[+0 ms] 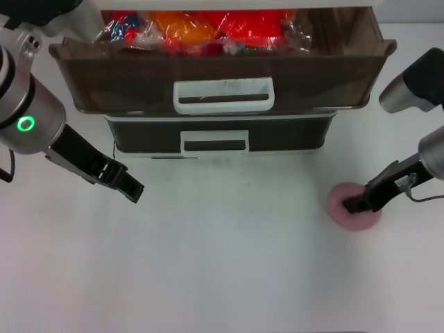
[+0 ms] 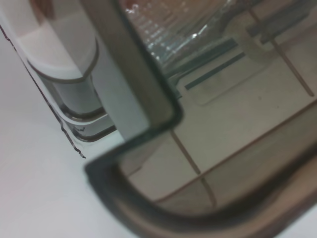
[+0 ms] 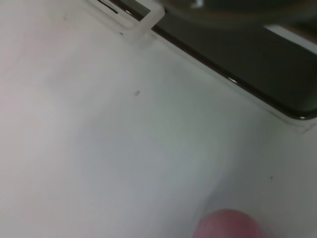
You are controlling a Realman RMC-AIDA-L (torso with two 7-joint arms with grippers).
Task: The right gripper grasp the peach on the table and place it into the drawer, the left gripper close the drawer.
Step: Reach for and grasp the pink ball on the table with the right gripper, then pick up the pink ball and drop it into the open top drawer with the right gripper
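White desk [image 1: 222,263] fills view. Drawer [image 1: 222,76] pulled out at far edge, red and orange packets [image 1: 201,28] inside. Peach [image 1: 354,207] on desk, right side, near right claw [image 1: 355,205]; tips on peach, grip state cannot tell. Left claw [image 1: 132,189] pressed together, hovering left of drawers.

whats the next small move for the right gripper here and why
Probably close on the peach and lift. The right gripper is already down on it on the table, and the drawer stands open with packets inside. The left gripper waits near the drawer stack.
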